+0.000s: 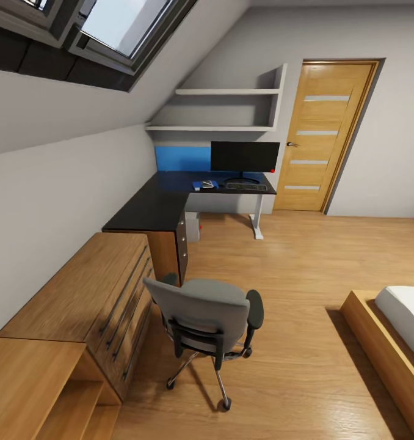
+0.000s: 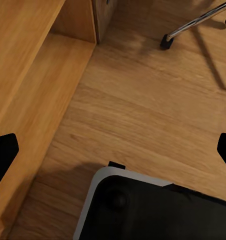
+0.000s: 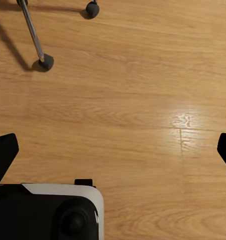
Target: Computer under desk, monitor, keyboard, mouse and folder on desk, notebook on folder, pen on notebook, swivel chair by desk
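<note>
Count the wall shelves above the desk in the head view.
2. The upper shelf sits under the sloped ceiling; the lower shelf is just above the monitor. Both run left of the door, joined by a side panel. None appear hidden.

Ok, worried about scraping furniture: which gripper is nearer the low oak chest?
Left. The left gripper hangs over the floor with the oak chest close beside it; the right gripper is over floor near the swivel chair castors, farther from the chest.
</note>
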Controlling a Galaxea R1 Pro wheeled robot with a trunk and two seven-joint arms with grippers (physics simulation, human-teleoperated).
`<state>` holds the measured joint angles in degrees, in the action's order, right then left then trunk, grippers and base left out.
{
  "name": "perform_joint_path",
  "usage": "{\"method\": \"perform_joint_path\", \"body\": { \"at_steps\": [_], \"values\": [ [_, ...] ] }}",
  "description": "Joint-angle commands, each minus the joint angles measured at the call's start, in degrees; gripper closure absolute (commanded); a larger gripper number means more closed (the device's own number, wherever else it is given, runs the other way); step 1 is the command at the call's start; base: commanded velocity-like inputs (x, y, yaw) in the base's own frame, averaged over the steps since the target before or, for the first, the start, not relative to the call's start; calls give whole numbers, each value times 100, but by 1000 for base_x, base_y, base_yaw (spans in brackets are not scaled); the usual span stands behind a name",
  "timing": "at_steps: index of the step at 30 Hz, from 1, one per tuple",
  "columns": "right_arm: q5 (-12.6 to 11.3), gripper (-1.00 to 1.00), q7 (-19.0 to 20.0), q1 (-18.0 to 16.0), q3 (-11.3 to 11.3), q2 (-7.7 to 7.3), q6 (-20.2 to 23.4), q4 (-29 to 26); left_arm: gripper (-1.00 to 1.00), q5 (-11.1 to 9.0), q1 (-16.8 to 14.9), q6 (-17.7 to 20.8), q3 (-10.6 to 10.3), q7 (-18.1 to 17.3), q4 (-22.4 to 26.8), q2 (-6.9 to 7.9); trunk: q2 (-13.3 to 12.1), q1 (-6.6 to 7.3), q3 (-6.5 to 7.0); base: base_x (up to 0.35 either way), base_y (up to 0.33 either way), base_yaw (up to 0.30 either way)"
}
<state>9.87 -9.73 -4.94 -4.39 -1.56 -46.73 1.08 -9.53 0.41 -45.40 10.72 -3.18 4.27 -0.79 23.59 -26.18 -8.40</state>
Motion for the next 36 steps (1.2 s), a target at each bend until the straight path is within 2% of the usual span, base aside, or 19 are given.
{"method": "perform_joint_path", "body": {
  "at_steps": [1,6,9,10,11,12,16,18,21,22,24,27,30,31,36],
  "values": [
    [63,-100,-21,-7,-41,-2,-21,14,-100,-40,3,2,4,-22,14,-21,50,-25,-28,0,0,0],
    [66,-100,-21,-7,-39,-2,-21,11,-100,-44,3,15,1,-5,19,-25,251,-135,-118,0,0,0],
    [74,-100,8,-7,-23,3,-20,7,-100,-47,3,719,1,9,182,-150,371,-201,-171,0,0,0],
    [74,-100,27,-7,-20,17,-16,-5,-100,-45,3,1222,0,11,576,-195,411,-223,-189,0,0,0],
    [75,-100,30,-7,-19,22,-15,-9,-100,-44,3,1337,0,13,681,-202,451,-245,-207,0,0,0],
    [73,-100,29,-7,-19,47,-5,-66,-100,-39,3,1647,-4,18,993,-215,492,-267,-225,0,0,0],
    [66,-100,10,-7,-18,184,182,-497,-100,-22,3,2068,-11,145,1548,-251,652,-355,-297,0,0,0],
    [63,-100,5,-7,-18,291,555,-918,-100,-3,3,2308,-14,339,1900,-267,732,-398,-333,0,0,0],
    [60,-100,21,-7,-18,488,1731,-1870,-100,247,3,2869,-28,676,2522,-317,853,-464,-387,0,0,0],
    [60,-100,23,-8,-18,525,1906,-2027,-100,313,3,2961,-30,705,2607,-334,893,-486,-405,0,0,0],
    [60,-100,27,-13,-13,703,2390,-2576,-100,579,-15,3242,-33,779,2852,-432,973,-530,-441,0,0,0],
    [72,-100,15,-29,-11,910,2606,-2967,-100,817,-170,3372,-34,828,2975,-541,1093,-596,-495,0,0,0],
    [87,-100,0,-127,-10,1156,2753,-3192,-100,1119,-588,3570,-35,943,3039,-649,1214,-662,-548,0,0,0],
    [83,-100,-1,-300,-9,1156,2936,-3231,-100,1188,-820,3811,-34,986,3050,-710,1254,-684,-566,0,0,0],
    [72,-100,-3,-810,-4,1156,3333,-3266,-100,1251,-1373,4140,-35,1027,3060,-780,1454,-794,-656,0,0,0]
  ]
}}
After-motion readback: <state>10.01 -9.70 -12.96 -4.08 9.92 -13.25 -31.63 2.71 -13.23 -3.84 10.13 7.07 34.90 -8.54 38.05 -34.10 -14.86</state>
